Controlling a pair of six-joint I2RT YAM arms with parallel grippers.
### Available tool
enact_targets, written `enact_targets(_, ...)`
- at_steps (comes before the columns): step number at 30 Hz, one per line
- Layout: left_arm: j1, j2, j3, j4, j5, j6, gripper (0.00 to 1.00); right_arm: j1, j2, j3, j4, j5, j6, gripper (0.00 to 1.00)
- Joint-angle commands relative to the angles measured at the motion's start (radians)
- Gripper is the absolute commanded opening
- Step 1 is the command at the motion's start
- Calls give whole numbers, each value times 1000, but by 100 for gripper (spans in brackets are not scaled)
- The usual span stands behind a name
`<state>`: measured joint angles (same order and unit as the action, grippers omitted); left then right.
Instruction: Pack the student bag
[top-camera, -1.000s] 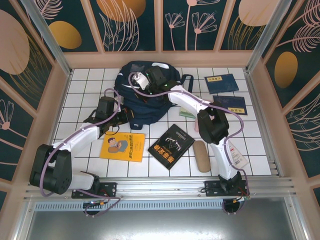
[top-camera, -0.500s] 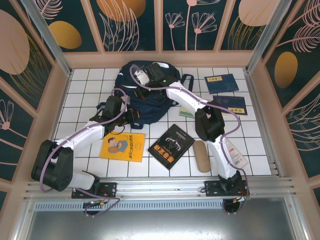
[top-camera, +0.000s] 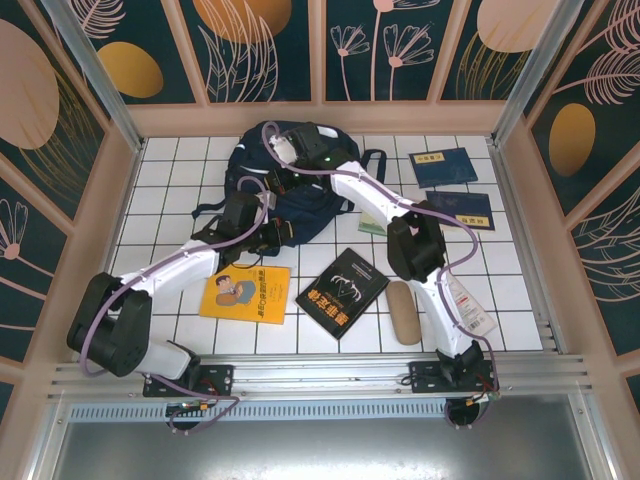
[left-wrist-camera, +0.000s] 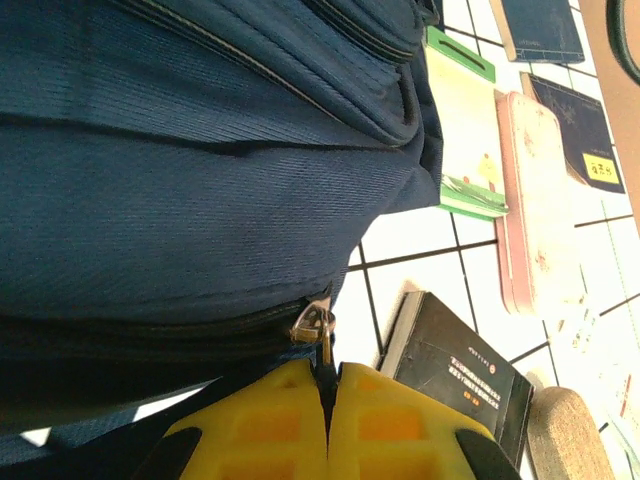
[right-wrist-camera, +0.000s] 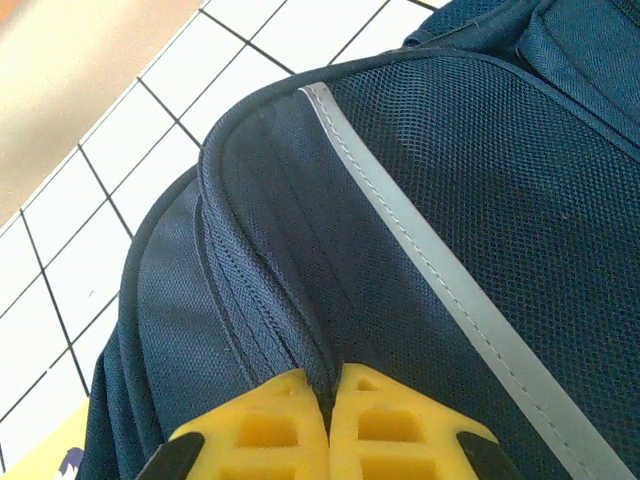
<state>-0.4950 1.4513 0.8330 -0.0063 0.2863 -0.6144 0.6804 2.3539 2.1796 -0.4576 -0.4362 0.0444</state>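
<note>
Student bag (top-camera: 305, 207): left fingers (left-wrist-camera: 265, 432) seemingly nearer

book (top-camera: 342, 291) just before student bag (top-camera: 305, 215)

**Colour key.** We show the student bag (top-camera: 305, 215) in navy blue. Its mesh panel is crossed by 1 grey-white stripe (right-wrist-camera: 440, 270), and its zip pull (left-wrist-camera: 312, 322) is dull brass. The table (top-camera: 170, 175) is white tile with a dark grid. On it we mark:

- 1 yellow book (top-camera: 245, 293) with a cartoon figure
- 1 black book (top-camera: 342, 291) with white lettering
- 1 navy booklet (top-camera: 446, 166) and a 2nd navy booklet (top-camera: 459, 209) with a small yellow label
- 1 white notebook (left-wrist-camera: 465, 130) edged in green
- 1 pale pink case (left-wrist-camera: 535, 200)
- 1 tan, cork-speckled case (top-camera: 403, 312)

The left gripper (left-wrist-camera: 326, 375) and right gripper (right-wrist-camera: 328, 378) are yellow at the tips. The arms (top-camera: 165, 272) are white with black joints and purple cables. The walls (top-camera: 260, 50) are dark teal with orange discs and pale line-drawn leaves.
</note>
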Motion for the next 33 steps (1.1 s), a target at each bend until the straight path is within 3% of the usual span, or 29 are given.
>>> enact_targets(1, -42, 28, 45, 42, 46, -3, 2, 5, 13, 63, 42, -26, 69, 0)
enact_targets(15, -105, 129, 82, 98, 14, -18, 2, 14, 24, 79, 56, -85, 184, 0)
enact_targets(23, -119, 138, 85, 96, -4, -12, 5, 10, 1, 35, 143, -80, 390, 0)
enact_targets(26, -120, 104, 70, 69, -51, 11, 2, 5, -6, 25, 158, -55, 476, 0)
enact_targets(33, -119, -3, 46, -18, -207, 69, 0, 5, -76, 3, 132, 83, 495, 0)
